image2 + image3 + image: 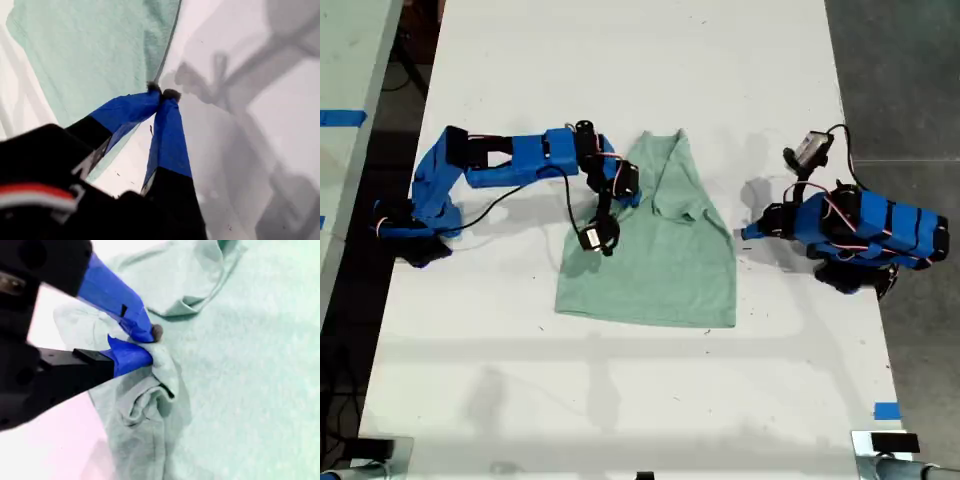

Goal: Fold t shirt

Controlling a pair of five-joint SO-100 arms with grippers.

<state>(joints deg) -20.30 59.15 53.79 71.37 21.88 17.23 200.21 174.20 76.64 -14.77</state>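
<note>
While my second end effector (145, 342) pinches a bunched fold of the pale mint-green cloth t shirt (665, 250) mid-tabletop (620, 80), my first end effector (162, 93) sits closed, empty, beside its hem; release the fold, already laid across.

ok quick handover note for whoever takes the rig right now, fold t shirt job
My first gripper: jaws closed, tips at the t shirt's edge on the exterior view's right; it holds no cloth.
My second gripper: shut on a bunched bit of the shirt, on the exterior view's left.
The shirt lies mid-table, lower part flat, upper part gathered in and wrinkled.
Done: cloth pinched, sleeve area partly drawn in.
Left: let go of the fold, already across, then fold the body to a neat stack.
</note>
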